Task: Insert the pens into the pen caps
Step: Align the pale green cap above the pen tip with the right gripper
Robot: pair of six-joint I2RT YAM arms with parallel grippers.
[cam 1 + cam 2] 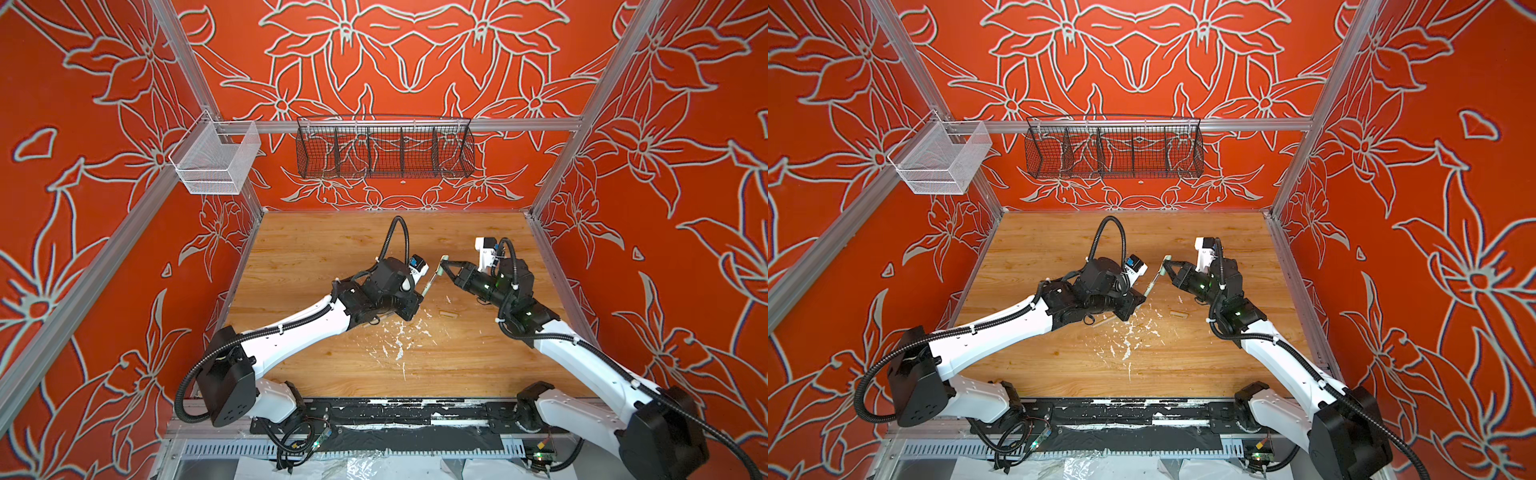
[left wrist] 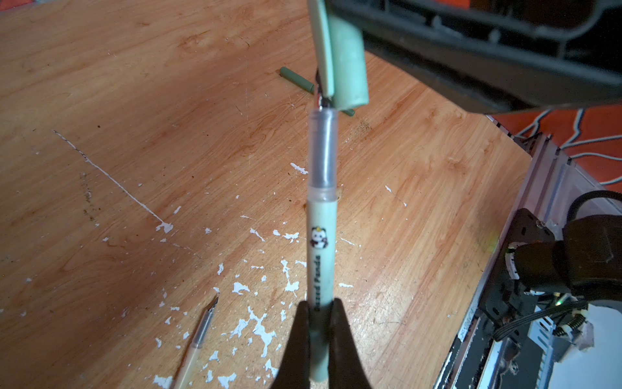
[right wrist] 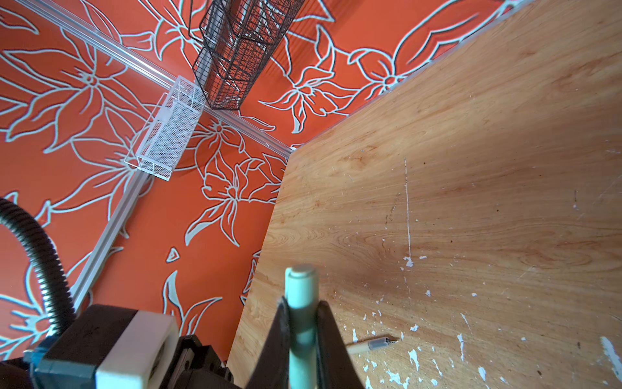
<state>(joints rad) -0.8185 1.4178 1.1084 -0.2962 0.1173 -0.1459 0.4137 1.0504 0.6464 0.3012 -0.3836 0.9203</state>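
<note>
Left wrist view: at the bottom centre of the frame the left gripper [image 2: 320, 304] is clenched on the lower barrel of the pale mint pen [image 2: 321, 252]. The pen runs straight up the frame. Its clear grip section ends in a dark metal tip right at the mouth of the mint cap [image 2: 348, 60], upper centre. The tip seems to meet the rim beside the cap's pale clip, and whether it has entered the bore cannot be told.

In the right wrist view the right gripper [image 3: 302, 303], bottom centre, is clamped across that cap, whose closed end pokes out past the fingers. In both top views the two grippers meet above the middle of the wooden table [image 1: 316, 249].

Further out in the left wrist view, an uncapped beige pen [image 2: 202, 336] lies at lower left among white paint flecks [image 2: 259, 330]. A dark green stick [image 2: 296, 78] lies behind the cap. In a top view a beige cap [image 1: 449, 314] rests right of centre.

The pen is probably light, stiff and smooth, so it may swivel in a pinch when pushed endwise. A hold nearer the clear section would steady it. The nib is the delicate part — the cap is best held mid-body, with its mouth left clear.
</note>
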